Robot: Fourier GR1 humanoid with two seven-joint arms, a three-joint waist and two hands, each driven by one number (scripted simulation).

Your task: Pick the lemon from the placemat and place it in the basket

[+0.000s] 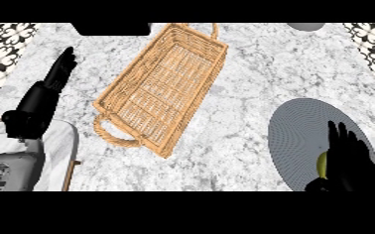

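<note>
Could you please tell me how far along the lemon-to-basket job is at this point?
Nothing looks finished yet: the basket holds nothing. In hand: the right hand is over the grey placemat with its fingers straight, right beside the lemon, which shows as a yellow sliver at the hand's edge. Left: closing on the lemon, lifting it, carrying it across to the basket and releasing. The left hand rests open at the left.

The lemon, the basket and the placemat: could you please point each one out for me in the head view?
lemon (321,164), head view, on the yellow sliver showing beside the right hand.
basket (162,85), head view, on its woven floor.
placemat (296,129), head view, on its bare grey surface.
</note>
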